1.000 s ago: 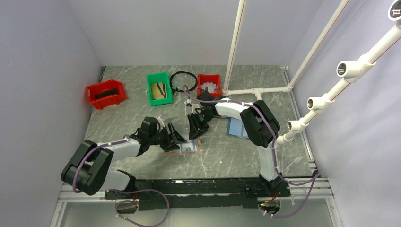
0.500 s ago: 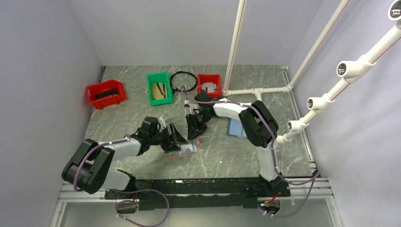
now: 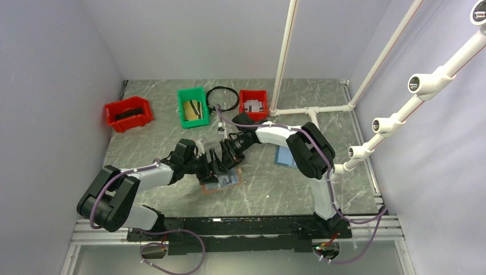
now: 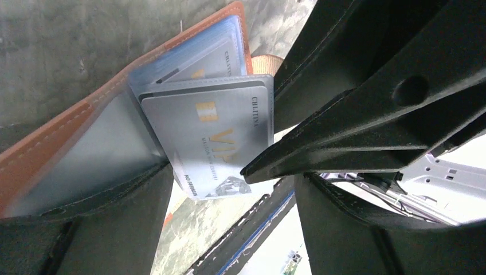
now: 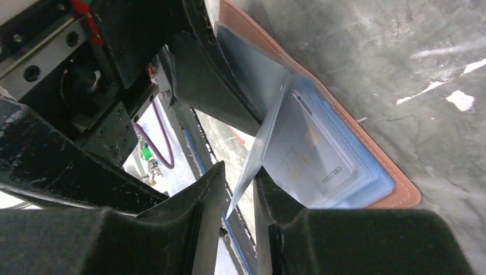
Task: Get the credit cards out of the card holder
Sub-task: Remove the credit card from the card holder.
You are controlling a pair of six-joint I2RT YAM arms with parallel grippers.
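Silver-grey credit card (image 4: pixel 212 137), half out of the card holder (image 3: pixel 207 188) at mid-tabletop, stands between the narrowed jaws of the right tool (image 5: pixel 240 172), reaching from one o'clock, pinch unclear; the left tool (image 3: pixel 213 167), spread wide, sits at nine o'clock.

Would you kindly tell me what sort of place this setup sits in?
Probably a robotics lab test cell: two arms bolted at a walled tabletop, white pipe framing, small plastic bins.
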